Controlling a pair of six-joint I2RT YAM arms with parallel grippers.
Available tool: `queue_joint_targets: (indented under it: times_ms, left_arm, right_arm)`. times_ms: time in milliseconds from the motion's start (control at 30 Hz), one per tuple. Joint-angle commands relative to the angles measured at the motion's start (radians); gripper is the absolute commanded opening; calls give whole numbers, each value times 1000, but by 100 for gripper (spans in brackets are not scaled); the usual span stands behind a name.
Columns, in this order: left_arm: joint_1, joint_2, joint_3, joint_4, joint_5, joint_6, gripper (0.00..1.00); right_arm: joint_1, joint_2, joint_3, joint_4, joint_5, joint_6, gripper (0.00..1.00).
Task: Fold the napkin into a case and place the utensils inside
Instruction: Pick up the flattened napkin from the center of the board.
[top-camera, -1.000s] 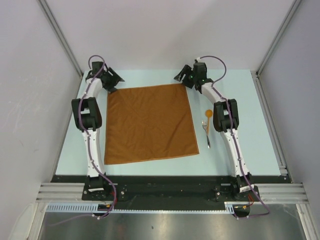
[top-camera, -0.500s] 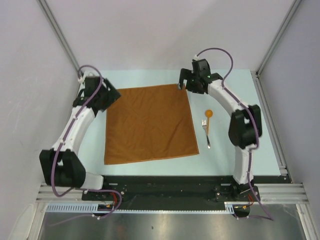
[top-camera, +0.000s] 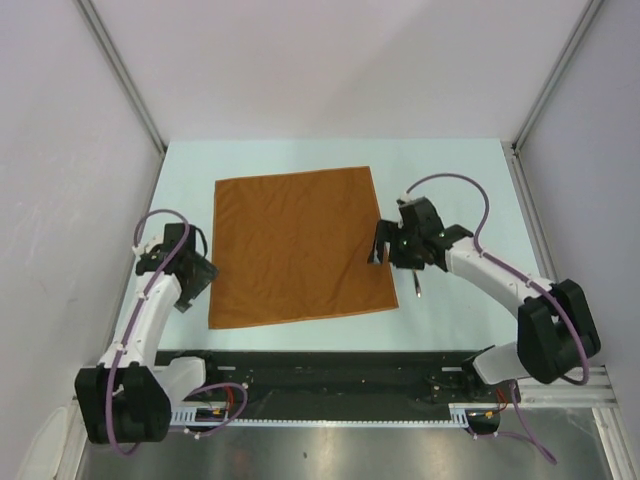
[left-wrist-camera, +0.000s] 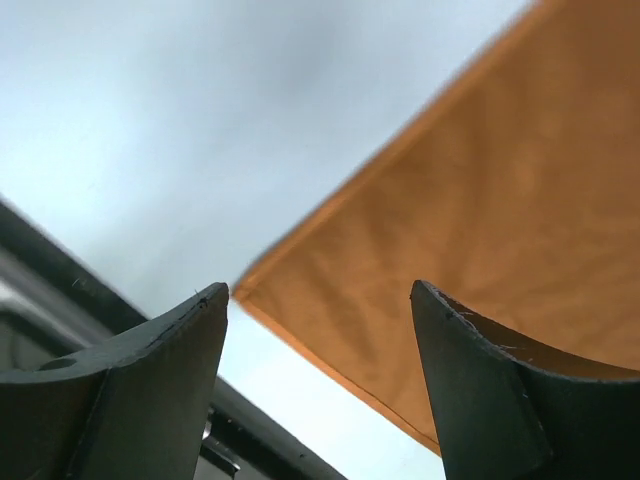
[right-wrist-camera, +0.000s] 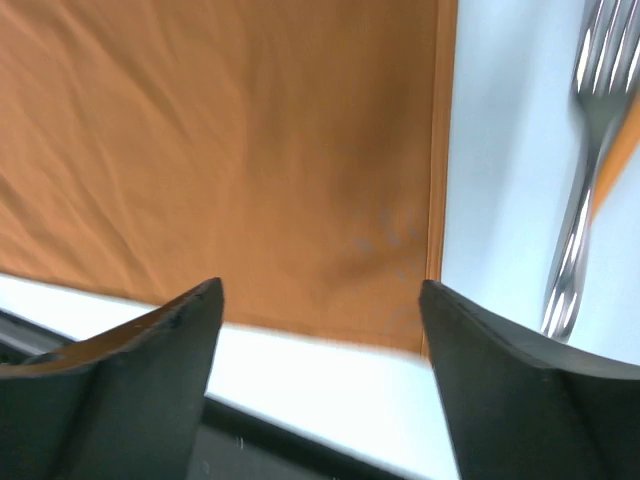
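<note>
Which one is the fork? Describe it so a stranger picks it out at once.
Start at the pale blue table, then the large rust-orange square cloth napkin on it. Just off the cloth's right edge, beneath the open right gripper, lies the small silver metal fork. It alone is shiny and tined, lying clear of the cloth.

Pale blue-green counter (top-camera: 450, 165), boxed in by three plain matte grey-white walls: back wall (top-camera: 330, 60), left wall (top-camera: 50, 180), right wall (top-camera: 605, 200), with slanting aluminium posts (top-camera: 122, 75) at the two back corners. A black strip (top-camera: 330, 365) runs along the counter's near edge, followed by a white toothed strip (top-camera: 340, 418) and a brushed metal sheet (top-camera: 330, 455). Light even and soft; shadows faint.
</note>
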Motion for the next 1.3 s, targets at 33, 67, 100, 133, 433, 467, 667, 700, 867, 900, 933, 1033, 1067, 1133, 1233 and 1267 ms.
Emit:
queue_joint_targets:
  times_ms: [33, 67, 100, 133, 433, 467, 667, 700, 867, 900, 933, 1033, 1067, 1133, 1233, 1267]
  left_arm:
    - [105, -26, -73, -86, 28, -70, 78]
    - [125, -25, -79, -89, 44, -82, 78]
    - [131, -20, -81, -91, 48, -85, 77]
    - [137, -14, -81, -94, 48, -85, 77]
    - [180, 9, -122, -92, 34, -145, 68]
    - [179, 9, -124, -92, 38, -147, 68]
    - [179, 15, -119, -85, 20, -121, 68]
    - [179, 12, -118, -85, 23, -119, 68]
    - [179, 12, -110, -92, 20, -110, 67]
    - [179, 14, -107, -91, 22, -110, 67]
    - [179, 12, -104, -91, 23, -110, 67]
    - [177, -6, -99, -86, 19, -102, 67]
    - [177, -12, -99, -83, 9, -99, 67]
    - [177, -23, -96, -83, -3, -88, 67]
    - [176, -18, -85, -88, -4, -81, 68]
    - [177, -14, -84, -88, -1, -81, 69]
  right_arm:
    - [96, -137, -106, -102, 119, 161, 76]
    - [113, -164, -137, -107, 150, 181, 75]
    - [136, -180, -148, -117, 174, 222, 75]
    - [147, -193, -166, -134, 223, 250, 72]
    - [192, -238, -318, -127, 337, 425, 47]
    - [193, -232, -319, -125, 340, 427, 47]
    - [193, -181, -336, -75, 365, 457, 47]
    - [195, -172, -332, -72, 368, 463, 47]
    - [227, -79, -289, -81, 415, 506, 46]
    - [241, -66, -283, -84, 433, 525, 46]
    - [245, -56, -280, -85, 438, 532, 46]
    - [259, 3, -249, -91, 447, 543, 45]
    - [268, 29, -228, -104, 454, 549, 45]
    - [288, 56, -208, -130, 470, 569, 42]
    - [313, 90, -191, -174, 501, 603, 38]
    - [313, 105, -189, -191, 506, 609, 37]
